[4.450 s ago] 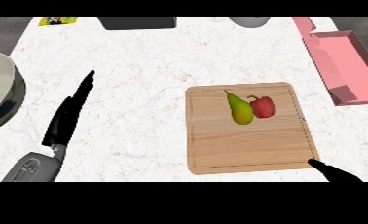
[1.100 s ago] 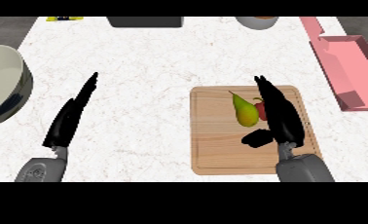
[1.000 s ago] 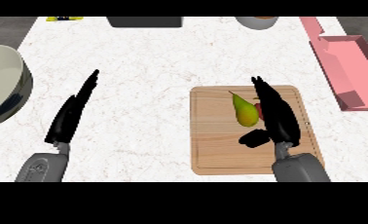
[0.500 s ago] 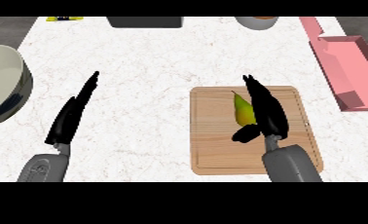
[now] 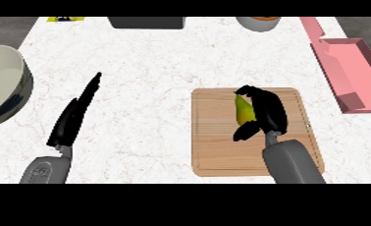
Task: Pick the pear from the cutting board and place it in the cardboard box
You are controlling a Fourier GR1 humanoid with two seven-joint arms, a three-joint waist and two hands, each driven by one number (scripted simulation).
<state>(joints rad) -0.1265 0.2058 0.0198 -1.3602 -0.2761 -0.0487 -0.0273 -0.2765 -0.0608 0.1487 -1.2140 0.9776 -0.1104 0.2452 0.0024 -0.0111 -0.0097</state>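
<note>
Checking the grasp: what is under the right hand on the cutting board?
A yellow-green pear shows beside the right hand, on the cutting board. Its right side, and anything else beneath, is covered.

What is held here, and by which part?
Right hand curls round the pear, fingers over its narrow top, thumb by its wide end; left hand holds nothing.

The yellow-green pear lies on the wooden cutting board, half hidden; the pink box stands well apart.
</note>
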